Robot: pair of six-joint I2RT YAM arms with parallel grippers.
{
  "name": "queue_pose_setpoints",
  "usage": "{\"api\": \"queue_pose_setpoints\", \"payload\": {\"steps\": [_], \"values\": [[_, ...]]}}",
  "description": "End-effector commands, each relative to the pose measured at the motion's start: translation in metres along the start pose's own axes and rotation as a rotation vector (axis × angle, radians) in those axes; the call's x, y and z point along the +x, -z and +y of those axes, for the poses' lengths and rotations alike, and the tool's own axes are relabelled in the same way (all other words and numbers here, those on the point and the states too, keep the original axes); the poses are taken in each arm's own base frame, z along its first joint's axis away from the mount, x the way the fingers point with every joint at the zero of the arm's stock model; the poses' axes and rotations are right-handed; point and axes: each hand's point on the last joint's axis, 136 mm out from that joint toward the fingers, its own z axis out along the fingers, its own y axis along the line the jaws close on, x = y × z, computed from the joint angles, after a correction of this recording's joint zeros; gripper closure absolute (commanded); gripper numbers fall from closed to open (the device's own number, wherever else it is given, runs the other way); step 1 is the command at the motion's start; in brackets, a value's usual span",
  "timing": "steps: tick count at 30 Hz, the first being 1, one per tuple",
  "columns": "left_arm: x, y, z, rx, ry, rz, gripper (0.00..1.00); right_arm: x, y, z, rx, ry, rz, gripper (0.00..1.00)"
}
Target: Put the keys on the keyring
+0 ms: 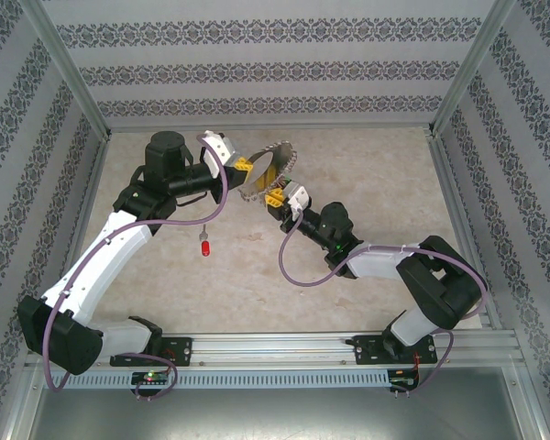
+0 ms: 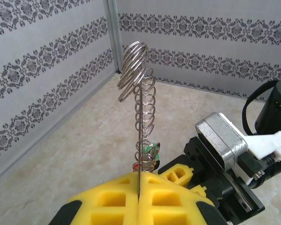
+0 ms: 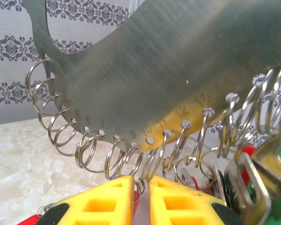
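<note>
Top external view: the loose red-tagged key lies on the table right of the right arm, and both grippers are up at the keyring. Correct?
No. The top external view shows the red-tagged key on the table between the arms, beside the left arm. The left gripper and right gripper are at the keyring.

Patterned walls (image 1: 257, 73), beige marbled table (image 1: 376, 174)

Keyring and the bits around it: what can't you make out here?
Top view: keyring tiny, partly covered by the left claw and right claw.
Left wrist view: it stands edge-on, face hidden.
Right wrist view: coloured tags blurred, cut by the frame edge; whether the right claw pinches anything is unclear.
Top view: red key on the table too small for detail.
</note>
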Motion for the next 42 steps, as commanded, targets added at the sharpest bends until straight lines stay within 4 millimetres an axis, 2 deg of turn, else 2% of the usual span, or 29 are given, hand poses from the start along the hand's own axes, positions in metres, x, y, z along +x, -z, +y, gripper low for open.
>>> {"api": "queue_pose_setpoints", "payload": {"steps": [1,9,15,27,32,42], "values": [[-0.029,0.006,-0.002,-0.011,-0.025,-0.107,1.0,-0.018,0.003,-0.003,0.044,0.018,-0.07,0.81],[-0.032,0.009,-0.004,-0.007,-0.018,-0.117,1.0,-0.03,0.0,-0.01,0.091,0.031,-0.119,0.81],[-0.034,0.008,-0.003,-0.007,-0.005,-0.129,1.0,-0.028,0.0,-0.011,0.116,0.042,-0.112,0.81],[-0.037,0.01,-0.002,-0.016,0.004,-0.143,1.0,-0.026,-0.002,-0.007,0.125,0.091,-0.103,0.92],[-0.033,0.008,0.006,-0.056,0.043,-0.132,1.0,-0.023,0.0,-0.003,0.125,0.107,-0.09,1.0],[-0.018,0.001,0.027,-0.151,0.241,-0.135,1.0,-0.012,0.012,-0.002,0.105,0.132,-0.007,1.0]]}}
